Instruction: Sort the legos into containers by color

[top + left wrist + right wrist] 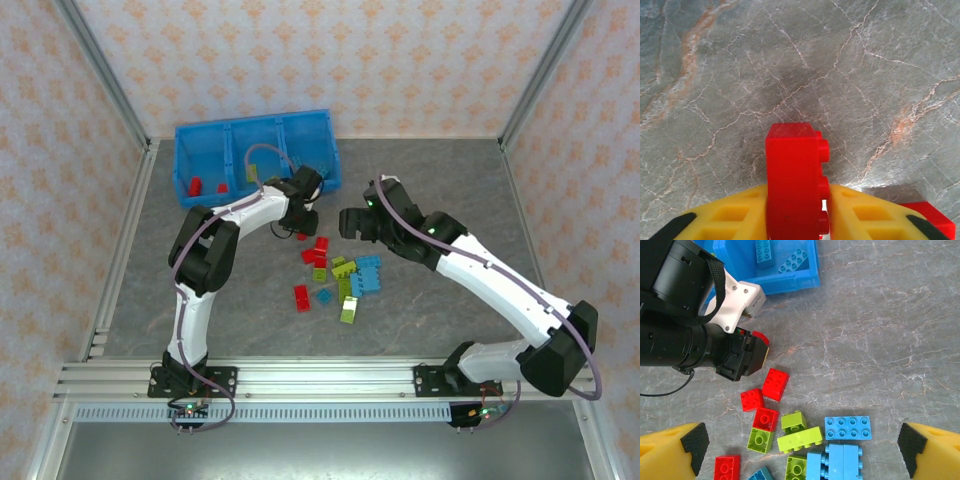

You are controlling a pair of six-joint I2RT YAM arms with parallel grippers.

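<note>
Step in hand: the pick-up of one small red studded plastic brick (795, 170) is done and its transfer is pending. The left hand (797, 212) is clamped on it just in front of the long bright-blue plastic tray (255, 122), toward its right end. The brick's long axis runs straight out from between the fingers, and its studs face sideways, not up.

Judged next move: carry the brick over the tray's front wall and release it in the left compartment, where two red bricks (197, 185) lie.

The right hand (801, 445) is spread wide and empty over the loose bricks (847, 427) in front of the tray.
</note>
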